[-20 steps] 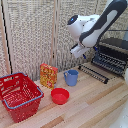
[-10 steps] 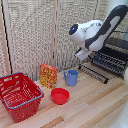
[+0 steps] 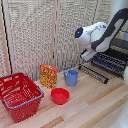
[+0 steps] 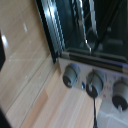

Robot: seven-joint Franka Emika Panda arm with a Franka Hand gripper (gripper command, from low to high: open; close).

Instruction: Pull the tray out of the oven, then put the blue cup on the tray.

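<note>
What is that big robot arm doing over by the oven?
The robot arm is up in the air near the oven, holding nothing that can be seen. The oven door hangs open and the tray sticks out over it. The blue cup sits alone on the wooden table, beside a red bowl. It is not on the tray yet.

Backdrop: folding screen (image 3: 47, 30) of pale woven panels in light frames, spanning the rear of the scene, standing directly behind the desk's far edge. Desk (image 3: 95, 107): light wood planks, visible grain, seams running diagonally in the exterior view. Lighting even, diffuse; soft shadows only. Wrist view blurred; same pale wood surface visible.
</note>
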